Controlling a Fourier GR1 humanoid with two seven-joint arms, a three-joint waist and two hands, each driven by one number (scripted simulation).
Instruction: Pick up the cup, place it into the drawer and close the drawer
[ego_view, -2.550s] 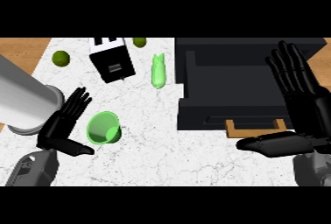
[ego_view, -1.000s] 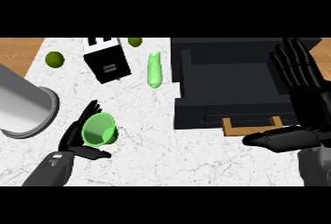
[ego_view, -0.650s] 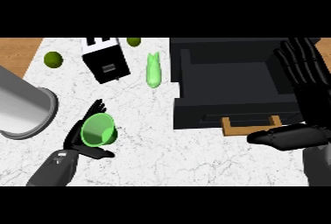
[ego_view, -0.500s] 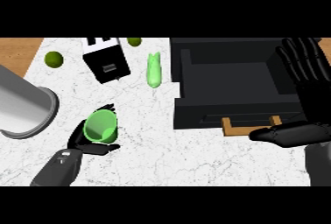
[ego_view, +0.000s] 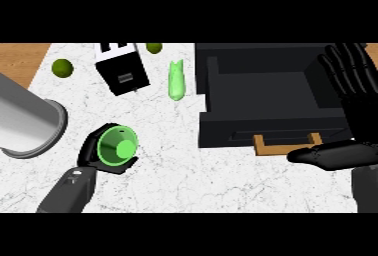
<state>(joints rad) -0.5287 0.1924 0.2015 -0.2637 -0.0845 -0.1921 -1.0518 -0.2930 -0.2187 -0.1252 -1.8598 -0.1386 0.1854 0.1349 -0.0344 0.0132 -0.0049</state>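
The green cup (ego_view: 118, 147) is in my left hand (ego_view: 97, 159) at the lower left of the counter, its mouth turned up toward the view so I look into it. The hand's black fingers curl round the cup's rim and sides. The black drawer (ego_view: 266, 95) stands pulled open at the right, its inside empty, with a wooden handle (ego_view: 286, 145) on its front. My right hand (ego_view: 347, 120) is open with fingers up at the right edge, beside the drawer's right side.
A large grey metal cylinder (ego_view: 26, 125) lies at the left edge. A black and white box (ego_view: 122, 70), a pale green bottle (ego_view: 177, 80) and two olive-green limes (ego_view: 62, 67) (ego_view: 153, 48) sit toward the back of the white marble counter (ego_view: 184, 170).
My left hand has closed round the cup and tipped it so its mouth faces up. It has shifted slightly right. The right hand has barely moved.
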